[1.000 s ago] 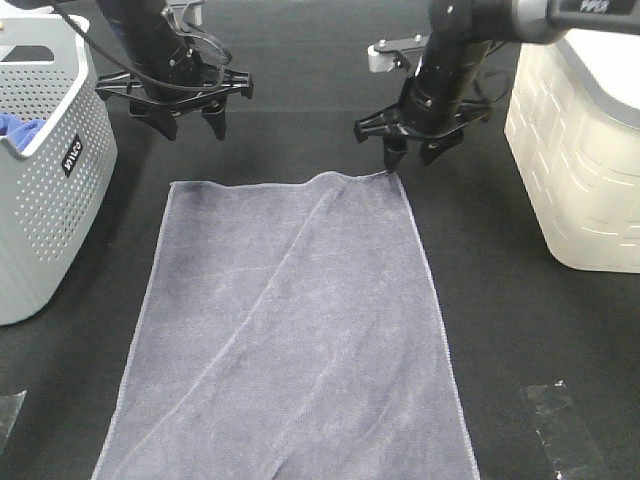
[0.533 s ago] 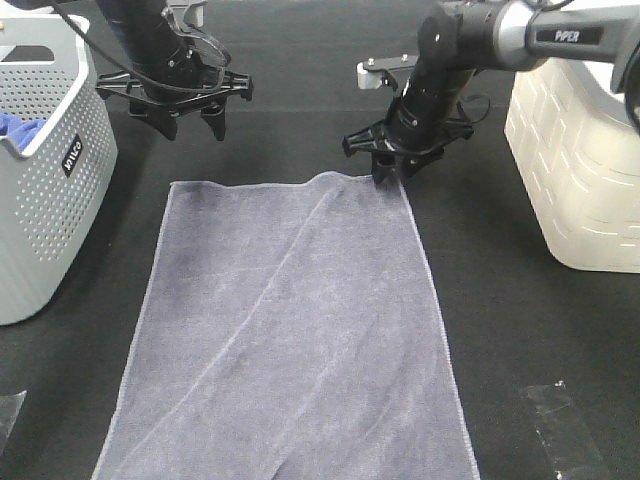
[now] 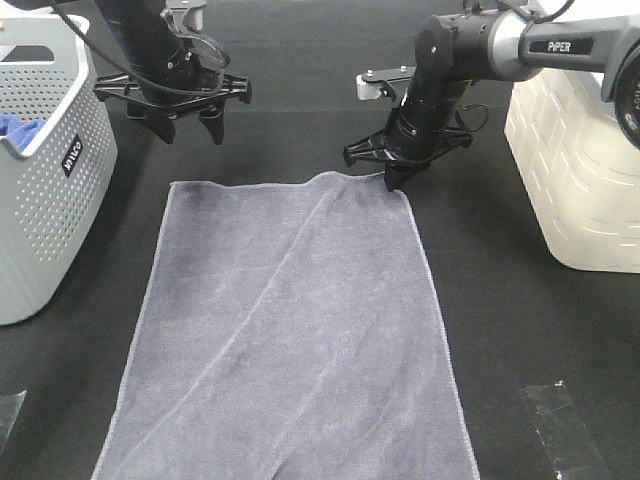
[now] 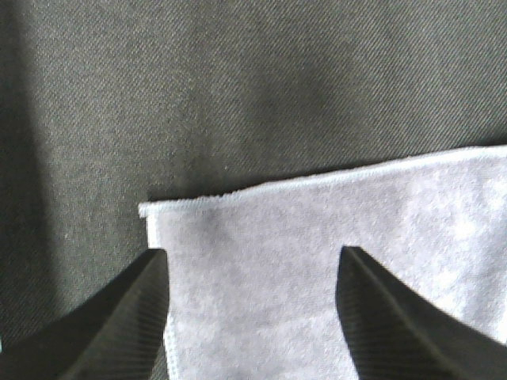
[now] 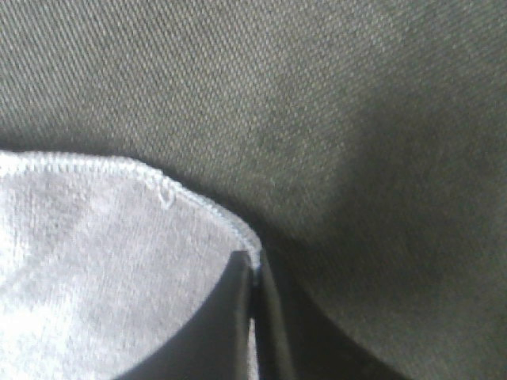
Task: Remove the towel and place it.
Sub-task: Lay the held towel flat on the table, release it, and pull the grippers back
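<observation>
The greyish-lavender towel (image 3: pixel 290 330) lies spread flat on the black table, its long side running toward the camera. My right gripper (image 3: pixel 392 180) is down at the towel's far right corner. In the right wrist view the gripper (image 5: pixel 255 273) is shut, its two fingers pressed together with the hem of the towel (image 5: pixel 103 253) pinched between them. My left gripper (image 3: pixel 190 128) hangs open just beyond the far left corner, above the table. In the left wrist view that corner of the towel (image 4: pixel 333 253) lies left of the middle, untouched.
A grey perforated basket (image 3: pixel 40 200) stands at the left with a bright blue cloth (image 3: pixel 20 127) inside. A cream basket (image 3: pixel 580 170) stands at the right. A strip of clear tape (image 3: pixel 560 420) is stuck to the table near the front right.
My right gripper has closed on the towel's far right corner and its wrist has turned a little. The left arm has barely moved.
</observation>
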{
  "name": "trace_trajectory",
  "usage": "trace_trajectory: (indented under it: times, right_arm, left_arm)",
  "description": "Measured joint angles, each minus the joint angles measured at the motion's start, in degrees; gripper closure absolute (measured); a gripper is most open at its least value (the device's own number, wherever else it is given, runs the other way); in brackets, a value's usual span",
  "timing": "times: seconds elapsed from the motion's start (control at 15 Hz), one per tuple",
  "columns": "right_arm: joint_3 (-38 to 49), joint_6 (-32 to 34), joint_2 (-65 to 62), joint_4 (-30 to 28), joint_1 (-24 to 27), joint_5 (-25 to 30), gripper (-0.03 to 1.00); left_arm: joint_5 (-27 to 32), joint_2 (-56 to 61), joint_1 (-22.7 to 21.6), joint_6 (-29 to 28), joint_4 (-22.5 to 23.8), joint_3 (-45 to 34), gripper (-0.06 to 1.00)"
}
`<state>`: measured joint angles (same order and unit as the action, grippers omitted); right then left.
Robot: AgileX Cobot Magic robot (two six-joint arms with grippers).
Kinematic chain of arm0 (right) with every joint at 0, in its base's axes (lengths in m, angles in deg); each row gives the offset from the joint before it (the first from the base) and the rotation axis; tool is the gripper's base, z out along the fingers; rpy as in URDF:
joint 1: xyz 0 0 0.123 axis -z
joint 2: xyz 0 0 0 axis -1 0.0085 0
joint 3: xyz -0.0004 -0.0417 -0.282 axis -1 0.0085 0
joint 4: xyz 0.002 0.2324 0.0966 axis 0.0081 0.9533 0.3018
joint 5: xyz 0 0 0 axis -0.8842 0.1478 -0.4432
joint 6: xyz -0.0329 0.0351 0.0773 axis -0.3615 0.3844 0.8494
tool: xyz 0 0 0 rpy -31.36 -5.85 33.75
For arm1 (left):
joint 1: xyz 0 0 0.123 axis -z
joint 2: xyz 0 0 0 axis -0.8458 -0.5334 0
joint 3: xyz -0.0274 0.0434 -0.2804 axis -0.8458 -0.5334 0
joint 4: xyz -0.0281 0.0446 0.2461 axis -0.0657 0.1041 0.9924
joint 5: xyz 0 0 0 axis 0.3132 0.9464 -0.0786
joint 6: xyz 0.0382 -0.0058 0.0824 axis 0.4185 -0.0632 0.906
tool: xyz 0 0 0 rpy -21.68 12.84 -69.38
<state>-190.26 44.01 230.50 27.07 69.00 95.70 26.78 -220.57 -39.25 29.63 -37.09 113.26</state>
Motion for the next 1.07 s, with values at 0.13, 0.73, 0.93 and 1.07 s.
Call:
trace_trajectory:
  times: [0.13, 0.73, 0.93, 1.07]
  right_arm:
    - [-0.1, 0.3, 0.0, -0.9, 0.0, 1.1, 0.97]
    - [-4.1, 1.9, -2.9, -4.0, 4.0, 6.5, 0.97]
    - [-4.5, 1.9, -2.9, -4.2, 4.0, 6.9, 0.97]
    - [-4.5, 1.9, -2.9, -4.3, 4.0, 7.0, 0.97]
  left_arm:
    - [0.0, 0.0, 0.0, 0.0, 0.0, 0.0, 0.35]
    - [-2.3, -0.4, 0.0, -2.6, 0.1, 0.0, 0.35]
    - [-4.2, -2.3, 0.0, -6.0, 1.3, 0.1, 0.35]
    - [-2.9, -4.5, 0.0, -7.4, 2.1, 1.0, 0.35]
